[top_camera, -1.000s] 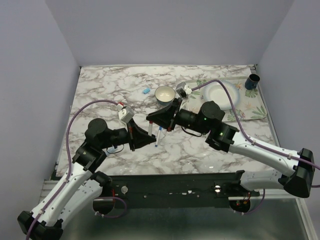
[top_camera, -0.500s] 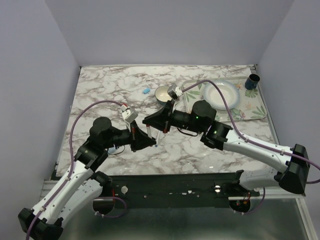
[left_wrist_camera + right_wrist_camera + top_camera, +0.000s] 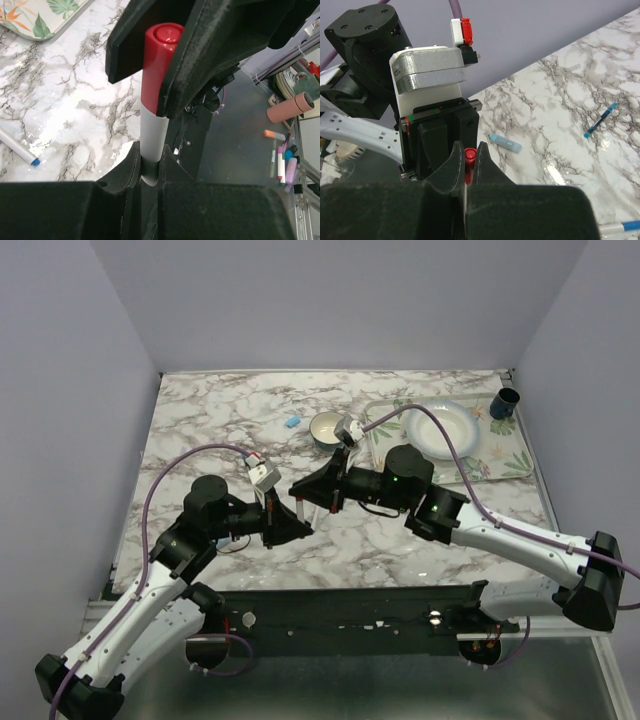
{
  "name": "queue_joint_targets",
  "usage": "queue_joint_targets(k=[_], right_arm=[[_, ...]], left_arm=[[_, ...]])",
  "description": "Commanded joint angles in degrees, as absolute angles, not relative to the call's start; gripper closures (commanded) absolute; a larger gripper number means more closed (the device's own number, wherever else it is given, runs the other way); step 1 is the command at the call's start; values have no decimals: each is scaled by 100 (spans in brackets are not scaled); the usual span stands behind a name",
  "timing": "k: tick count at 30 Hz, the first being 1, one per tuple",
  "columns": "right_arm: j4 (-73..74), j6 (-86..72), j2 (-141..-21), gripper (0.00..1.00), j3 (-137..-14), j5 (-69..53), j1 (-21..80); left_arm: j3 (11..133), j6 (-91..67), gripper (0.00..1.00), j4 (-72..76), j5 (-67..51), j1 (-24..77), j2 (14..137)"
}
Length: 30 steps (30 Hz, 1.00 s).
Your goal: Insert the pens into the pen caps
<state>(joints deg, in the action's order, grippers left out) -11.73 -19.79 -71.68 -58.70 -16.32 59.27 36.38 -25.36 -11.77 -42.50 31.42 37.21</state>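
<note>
While your left gripper (image 3: 150, 156) is closed narrowly on the white barrel of a pen (image 3: 151, 131), your right gripper (image 3: 469, 151) is pinched almost fully together on the red cap (image 3: 159, 65), which sits over that pen's far end. You can see both grippers meeting nose to nose above the near middle of the marble table (image 3: 200, 420), with the pen bridging them, clear of the surface. A blue-tipped pen (image 3: 17, 148) lies loose on the marble just beside them. A blue cap (image 3: 505, 143) lies farther back, near the white bowl (image 3: 328, 427).
</note>
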Motion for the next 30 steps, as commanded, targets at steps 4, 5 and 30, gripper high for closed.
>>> queue_joint_targets(k=[4, 5, 30], right_arm=[[845, -2179, -7207, 99, -4835, -3885, 6539], [800, -2206, -7190, 99, -4799, -3885, 6539], [1072, -2944, -5960, 30, -6566, 1411, 6539]], left_arm=[[4061, -2926, 100, 966, -3304, 2900, 3621], [4052, -2962, 100, 1010, -3305, 2900, 3621], [4034, -2550, 100, -306, -2840, 2936, 3823]])
